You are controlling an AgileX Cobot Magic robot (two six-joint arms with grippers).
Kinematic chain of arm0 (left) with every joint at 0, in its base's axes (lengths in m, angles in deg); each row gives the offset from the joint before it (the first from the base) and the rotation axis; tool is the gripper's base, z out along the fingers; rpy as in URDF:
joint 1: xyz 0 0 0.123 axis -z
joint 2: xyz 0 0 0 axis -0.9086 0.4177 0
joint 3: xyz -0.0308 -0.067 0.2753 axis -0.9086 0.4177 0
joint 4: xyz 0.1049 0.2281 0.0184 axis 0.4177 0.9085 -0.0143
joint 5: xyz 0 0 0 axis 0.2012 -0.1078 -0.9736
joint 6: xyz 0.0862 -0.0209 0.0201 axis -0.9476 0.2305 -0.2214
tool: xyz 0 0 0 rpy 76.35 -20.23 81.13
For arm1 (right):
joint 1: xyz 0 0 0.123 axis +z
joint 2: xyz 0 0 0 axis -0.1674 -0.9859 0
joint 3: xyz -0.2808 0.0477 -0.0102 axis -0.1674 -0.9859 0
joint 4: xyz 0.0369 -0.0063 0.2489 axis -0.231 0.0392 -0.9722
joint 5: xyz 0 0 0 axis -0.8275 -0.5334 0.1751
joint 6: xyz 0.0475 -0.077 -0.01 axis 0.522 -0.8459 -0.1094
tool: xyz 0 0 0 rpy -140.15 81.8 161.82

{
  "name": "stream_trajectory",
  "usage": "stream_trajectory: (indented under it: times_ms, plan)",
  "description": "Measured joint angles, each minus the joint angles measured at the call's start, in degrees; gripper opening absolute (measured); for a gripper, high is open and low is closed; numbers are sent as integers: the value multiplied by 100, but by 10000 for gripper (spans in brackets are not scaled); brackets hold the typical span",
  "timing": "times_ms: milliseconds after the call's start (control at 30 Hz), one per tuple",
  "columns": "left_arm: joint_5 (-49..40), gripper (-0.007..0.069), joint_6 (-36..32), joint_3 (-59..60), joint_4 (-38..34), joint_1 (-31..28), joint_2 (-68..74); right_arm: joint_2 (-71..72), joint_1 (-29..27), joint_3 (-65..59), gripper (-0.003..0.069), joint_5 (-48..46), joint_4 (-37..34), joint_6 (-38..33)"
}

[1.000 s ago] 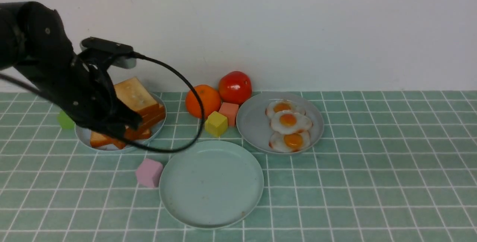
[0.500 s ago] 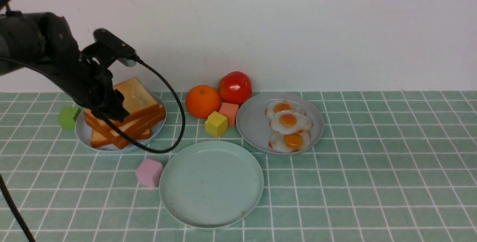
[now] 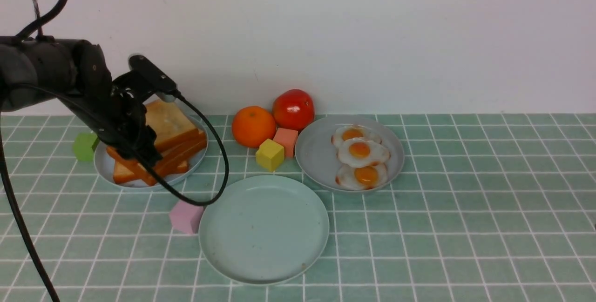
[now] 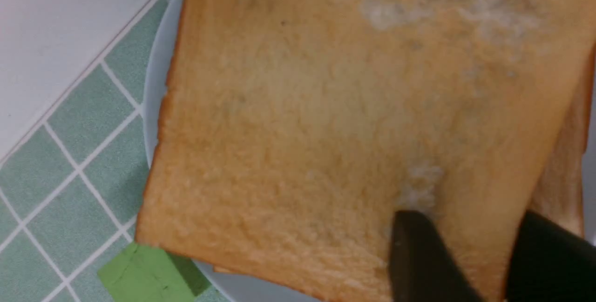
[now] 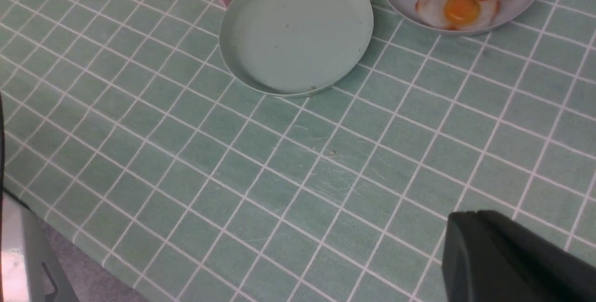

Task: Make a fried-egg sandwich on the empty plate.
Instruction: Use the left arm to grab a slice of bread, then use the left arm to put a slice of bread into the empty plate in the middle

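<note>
Reaching over the toast stack [image 3: 172,123], far and left of the mint plate [image 3: 265,232], the nearer left claw [image 4: 472,216] has its fingers apart across the top slice's edge, though whether they grip it I cannot tell.

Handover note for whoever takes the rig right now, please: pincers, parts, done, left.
Left pincer: at the toast stack, one finger either side of the top slice's edge; firm grip not confirmed.
Right pincer: shut, over bare table, nothing held.
Toast: stacked on the grey-blue plate at the far left.
Fried eggs: three, on the other grey-blue plate, right of the tomato.
Mint-green plate: empty, front centre.
Done: no sandwich layer placed yet.
Left: toast slice, egg, second slice onto the mint-green plate.
</note>
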Motion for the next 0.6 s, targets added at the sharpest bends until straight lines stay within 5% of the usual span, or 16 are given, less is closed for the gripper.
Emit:
stream_trajectory:
  times_ms: [200,333,533,600]
  plan:
    - [-206,112,39,0,44,33,-237,0,0,0,11,0,-5,0]
    - [-613,94,823,25,86,327,-884,0,0,0,15,0,-5,0]
    - [-1098,90,2133,573,293,1568,-1936,0,0,0,21,5,-11,0]
    - [-1139,90,2714,1162,509,2389,-2186,0,0,0,22,51,-11,0]
